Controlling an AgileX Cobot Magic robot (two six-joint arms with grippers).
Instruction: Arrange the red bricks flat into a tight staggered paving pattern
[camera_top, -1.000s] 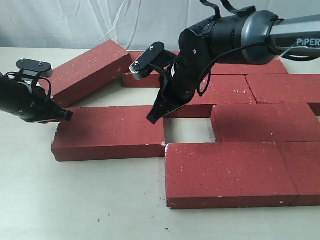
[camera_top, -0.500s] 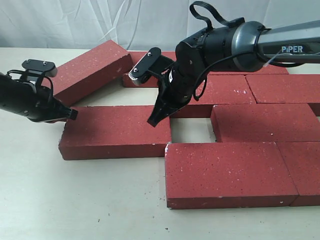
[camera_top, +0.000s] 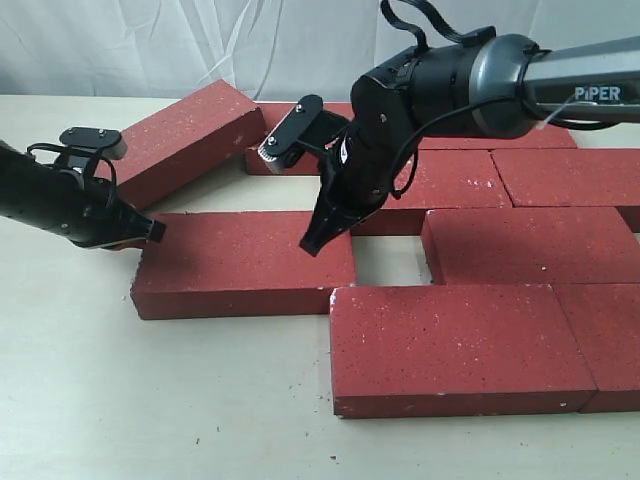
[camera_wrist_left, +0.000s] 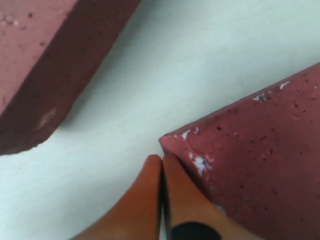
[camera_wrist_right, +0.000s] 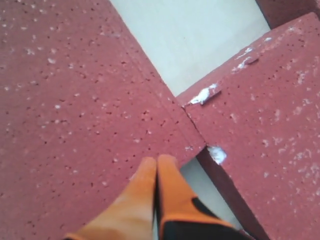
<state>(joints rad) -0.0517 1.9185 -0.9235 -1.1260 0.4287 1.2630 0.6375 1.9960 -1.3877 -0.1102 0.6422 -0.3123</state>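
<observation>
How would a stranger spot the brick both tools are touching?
Find the patch of red bricks on the pale table. In its second row from the front, one brick sticks out leftward. Only it has a bare gap on its right, with the left tool and right tool touching it.

A pale, cream-coloured counter (camera_top: 150, 400) fills the near side of the room, matte and plain. Tiny dark crumbs (camera_top: 292, 384) lie scattered on it toward the front edge. Behind it hangs a white cloth backdrop (camera_top: 150, 40), creased in soft folds.
</observation>
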